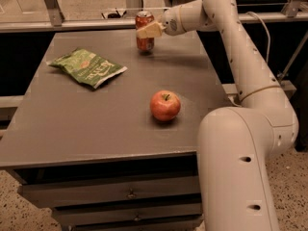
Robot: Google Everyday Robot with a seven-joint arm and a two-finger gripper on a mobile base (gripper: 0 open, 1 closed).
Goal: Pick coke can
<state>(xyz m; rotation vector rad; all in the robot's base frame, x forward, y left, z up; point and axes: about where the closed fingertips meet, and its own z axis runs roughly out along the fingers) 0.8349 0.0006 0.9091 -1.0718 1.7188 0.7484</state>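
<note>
Probably a robotics lab: grey drawer cabinet (130, 194), speckled floor (19, 211), metal rails (72, 26), robot hand (145, 31) above its far edge.

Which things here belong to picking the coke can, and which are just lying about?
Belong to the job:
coke can, standing at the far edge of the table
gripper, right against the can

Just lying about:
red apple, nearer the camera
green snack bag, flat, toward the picture's left
</note>
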